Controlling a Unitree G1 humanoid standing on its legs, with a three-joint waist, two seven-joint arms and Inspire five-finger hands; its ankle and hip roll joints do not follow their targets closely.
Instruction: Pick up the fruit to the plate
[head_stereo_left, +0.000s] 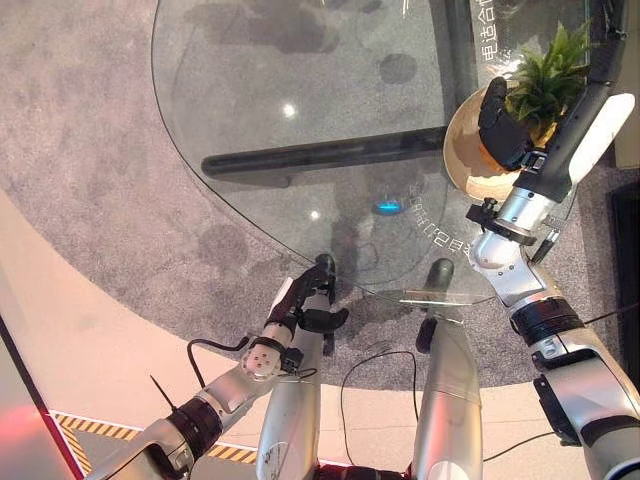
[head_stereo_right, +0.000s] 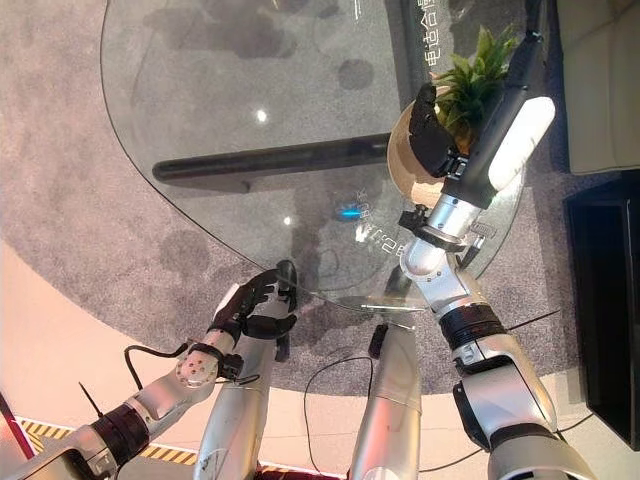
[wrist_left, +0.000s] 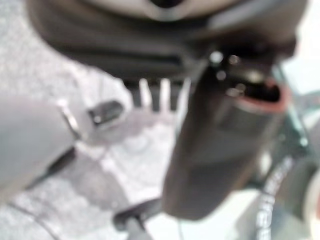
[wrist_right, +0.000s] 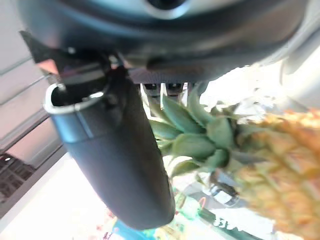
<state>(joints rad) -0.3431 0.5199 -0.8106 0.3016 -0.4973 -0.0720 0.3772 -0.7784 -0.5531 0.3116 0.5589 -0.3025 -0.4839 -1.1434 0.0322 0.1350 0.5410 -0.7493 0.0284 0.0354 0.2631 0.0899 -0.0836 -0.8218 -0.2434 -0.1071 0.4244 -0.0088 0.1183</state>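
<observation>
A pineapple with a green crown rests on a round wooden plate at the right edge of the glass table. My right hand lies against the pineapple's right side over the plate. Its fingers are nearly straight, and its thumb stands apart from the fruit. My left hand hangs relaxed and empty below the table's near edge, over the carpet.
The round glass table has a dark bar beneath it and grey carpet showing through. A dark cabinet stands to the right of the table. A beige floor band runs along the near left.
</observation>
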